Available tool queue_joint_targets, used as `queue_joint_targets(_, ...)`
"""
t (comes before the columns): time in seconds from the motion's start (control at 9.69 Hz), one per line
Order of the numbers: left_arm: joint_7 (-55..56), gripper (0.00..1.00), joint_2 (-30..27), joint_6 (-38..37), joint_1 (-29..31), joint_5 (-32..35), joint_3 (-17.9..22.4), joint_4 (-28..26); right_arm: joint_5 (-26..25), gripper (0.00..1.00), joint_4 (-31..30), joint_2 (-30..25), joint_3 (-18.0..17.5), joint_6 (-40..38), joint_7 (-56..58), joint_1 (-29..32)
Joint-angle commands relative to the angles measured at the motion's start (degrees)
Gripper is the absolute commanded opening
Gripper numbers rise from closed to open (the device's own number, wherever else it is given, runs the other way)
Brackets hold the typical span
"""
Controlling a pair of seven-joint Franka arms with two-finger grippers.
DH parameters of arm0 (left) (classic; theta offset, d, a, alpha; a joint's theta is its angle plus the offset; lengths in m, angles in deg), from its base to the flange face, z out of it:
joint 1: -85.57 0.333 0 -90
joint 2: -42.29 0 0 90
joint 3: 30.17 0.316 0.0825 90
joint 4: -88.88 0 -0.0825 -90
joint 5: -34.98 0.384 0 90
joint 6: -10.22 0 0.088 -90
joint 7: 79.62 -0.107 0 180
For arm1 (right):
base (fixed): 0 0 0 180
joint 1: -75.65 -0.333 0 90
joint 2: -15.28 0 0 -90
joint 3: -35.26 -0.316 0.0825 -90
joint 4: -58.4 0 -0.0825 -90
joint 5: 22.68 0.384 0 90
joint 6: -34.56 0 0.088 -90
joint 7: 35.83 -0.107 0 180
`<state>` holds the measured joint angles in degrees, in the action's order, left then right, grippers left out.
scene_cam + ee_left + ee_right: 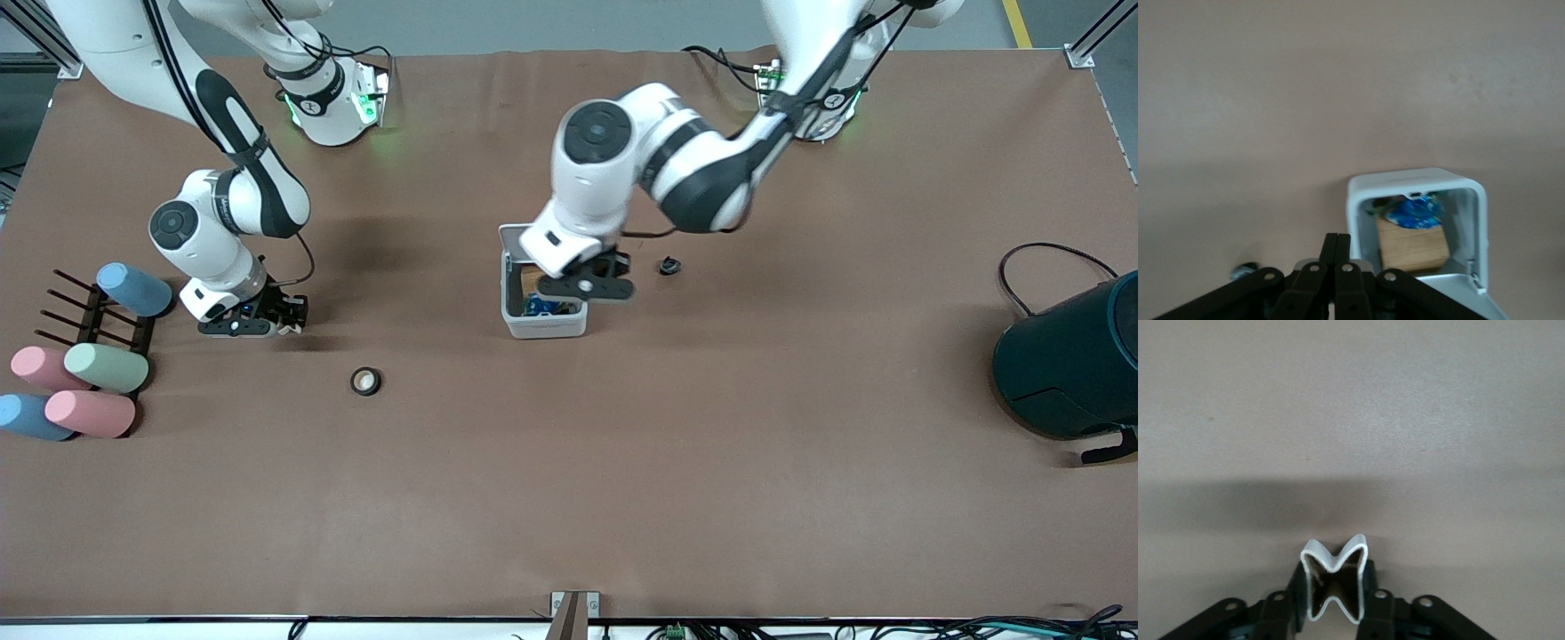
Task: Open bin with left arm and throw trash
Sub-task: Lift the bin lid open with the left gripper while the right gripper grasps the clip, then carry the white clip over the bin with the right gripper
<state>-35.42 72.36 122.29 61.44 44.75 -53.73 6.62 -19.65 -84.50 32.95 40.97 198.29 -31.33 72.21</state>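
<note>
**Lid's up, first piece in hand: tips for a clean drop**

Starting at the right gripper (1335,590): clamped on the white hourglass frame (1335,577), pinched across the two wide ends, hanging low over the table. Looks like a solid hold, so no need to regrip.

Going by the front view's clock face, centred on that gripper (253,320): pastel cylinders (107,366) on their rack at about 9 o'clock, near; black ring (365,381) at about 4 o'clock, lying on the table nearer the camera; bin (542,327) out at 3 o'clock, well apart.

Over at the bin (1361,200): lid (514,238) tipped up, mouth open, some blue wrapper and a tan block already inside. Worth noting the left gripper (587,286) sitting over the rim on the left arm's end, fingers (1330,250) pressed together and holding nothing. Black lump (669,265) at about 2 o'clock from the bin, close by.

So, my take on the carry:
- Lift first, then travel along the 3 o'clock line. Keeps clear of the ring.
- Come in from the 9 o'clock side, watching the raised lid.
- Probably best to back the left gripper off, or at least hold it put, to avoid a clash over the opening.
- Let go only once squarely over the mouth. Springy-looking thing, likely to bounce off a rim.
</note>
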Motion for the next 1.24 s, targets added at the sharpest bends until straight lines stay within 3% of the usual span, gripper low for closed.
queue_joint_targets(0.0, -3.4, 0.02, -1.7, -3.9, 2.5, -1.4, 0.1, -1.5, -0.3, 0.2, 1.0, 0.6, 0.6, -0.1, 0.6, 0.5)
queue_joint_targets(0.1, -4.1, 0.04, -2.1, -5.8, 3.9, -1.4, 0.1, -2.3, -0.1, 0.21, 1.7, 0.4, 0.5, -1.7, 0.4, 0.5)
queue_joint_targets(0.31, -6.0, 0.09, -4.6, -5.3, 6.5, -1.3, 0.0, -7.7, 0.4, 0.21, 7.7, -1.2, 0.5, -16.2, -0.2, -0.1)
queue_joint_targets(0.52, -8.1, 0.25, -7.6, -4.1, 8.8, -1.4, -0.3, -13.2, 0.6, 0.2, 16.5, -2.6, -0.3, -30.3, -7.3, -2.0)
queue_joint_targets(0.62, -8.3, 0.41, -8.4, -4.0, 9.6, -1.4, -0.6, -14.8, 1.0, 0.2, 23.2, -2.6, -0.7, -40.8, -12.6, -4.5)
queue_joint_targets(0.72, -8.3, 0.67, -9.5, -2.8, 9.7, -1.4, -0.8, -17.1, 5.7, 0.21, 26.9, -3.3, -0.7, -47.0, -16.2, -8.0)
queue_joint_targets(0.83, -8.3, 1.0, -11.6, 1.4, 9.7, -1.5, -0.9, -21.9, 8.8, 0.21, 27.7, -4.6, -0.7, -48.3, -18.4, -11.6)
queue_joint_targets(0.93, -8.2, 1.0, -13.5, 6.5, 9.7, -1.8, -0.9, -27.5, 11.7, 0.21, 27.8, -5.4, -0.7, -48.0, -23.8, -15.9)
queue_joint_targets(1.14, -7.6, 1.0, -14.3, 13.8, 9.6, -4.1, -0.9, -34.7, 12.3, 0.21, 27.8, -6.2, -0.7, -44.6, -37.7, -26.0)
